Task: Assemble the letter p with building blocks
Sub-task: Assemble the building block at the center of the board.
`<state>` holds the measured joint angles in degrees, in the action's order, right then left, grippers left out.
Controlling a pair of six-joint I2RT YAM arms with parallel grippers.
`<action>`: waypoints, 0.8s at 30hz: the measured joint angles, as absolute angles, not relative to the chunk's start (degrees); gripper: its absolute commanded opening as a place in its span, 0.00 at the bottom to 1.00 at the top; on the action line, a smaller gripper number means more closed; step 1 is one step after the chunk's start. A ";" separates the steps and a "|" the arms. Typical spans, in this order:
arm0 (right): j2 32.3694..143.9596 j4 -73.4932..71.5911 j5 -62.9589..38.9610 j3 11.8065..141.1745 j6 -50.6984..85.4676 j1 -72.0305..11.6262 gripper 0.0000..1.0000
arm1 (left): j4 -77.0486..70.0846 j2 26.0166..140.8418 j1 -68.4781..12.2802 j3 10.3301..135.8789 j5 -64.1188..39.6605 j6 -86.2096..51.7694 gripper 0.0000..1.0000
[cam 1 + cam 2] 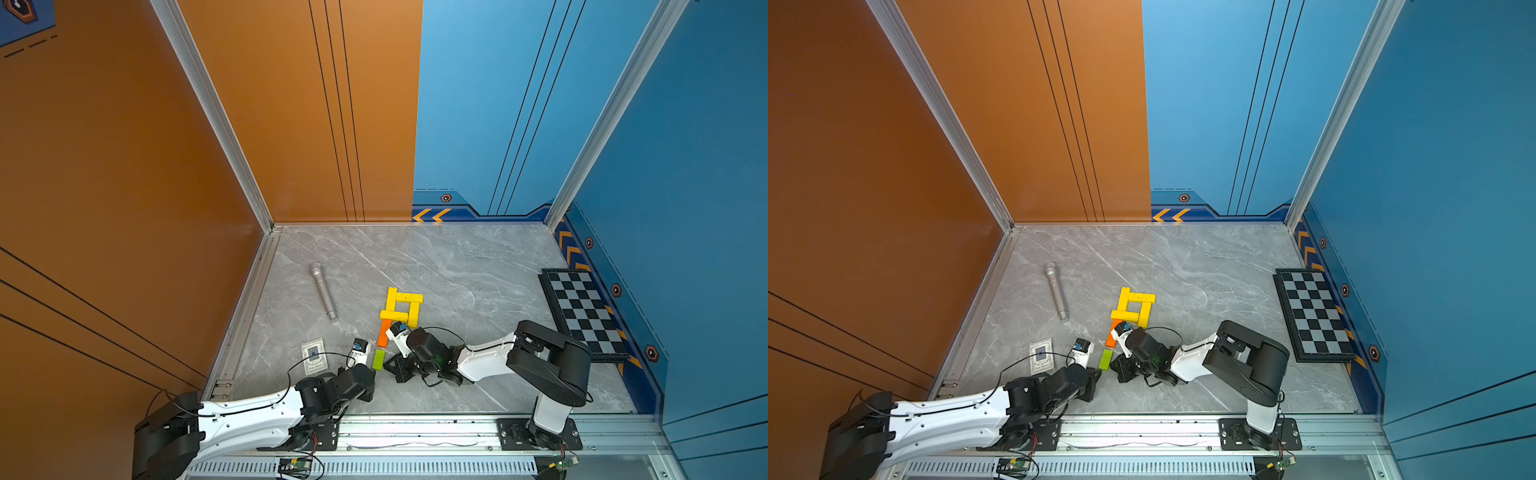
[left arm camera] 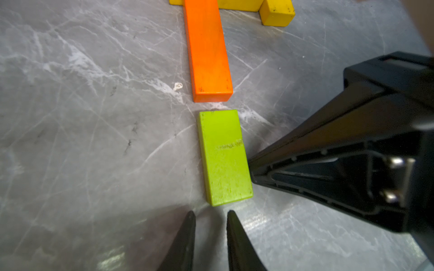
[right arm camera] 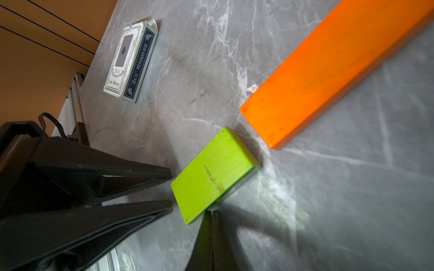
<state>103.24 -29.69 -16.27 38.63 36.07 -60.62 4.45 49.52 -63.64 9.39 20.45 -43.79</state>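
In a top view: yellow loop, orange bar and green bar in line, lower centre, on bench.
Left wrist: left hand slightly spread, empty, near green bar.
Right wrist: right hand pressed together, tip against green bar.

Both top views: mounted high over the near rail, tilted down across the whole worktop, nearly identical, offset sideways only. Left wrist: low and very close, facing along the green block toward the orange block. Right wrist: just as close, crossing the same two blocks, card box behind.
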 measured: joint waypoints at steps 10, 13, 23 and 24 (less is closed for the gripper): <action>103.53 -30.30 -16.36 38.63 36.10 -60.40 0.00 | 4.25 49.65 -63.37 9.39 20.58 -43.77 0.26; 103.53 -30.37 -16.36 38.63 36.10 -60.36 0.00 | 3.86 50.00 -63.37 9.39 20.60 -43.75 0.26; 103.81 -30.89 -16.36 38.63 36.10 -60.29 0.00 | 2.70 50.81 -63.26 9.39 20.60 -43.75 0.26; 103.83 -30.94 -16.34 38.63 36.10 -60.27 0.00 | 2.70 50.81 -63.26 9.39 20.60 -43.75 0.26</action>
<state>103.83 -30.94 -16.34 38.63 36.10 -60.27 2.70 50.81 -63.26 9.39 20.60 -43.75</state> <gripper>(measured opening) 0.047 0.261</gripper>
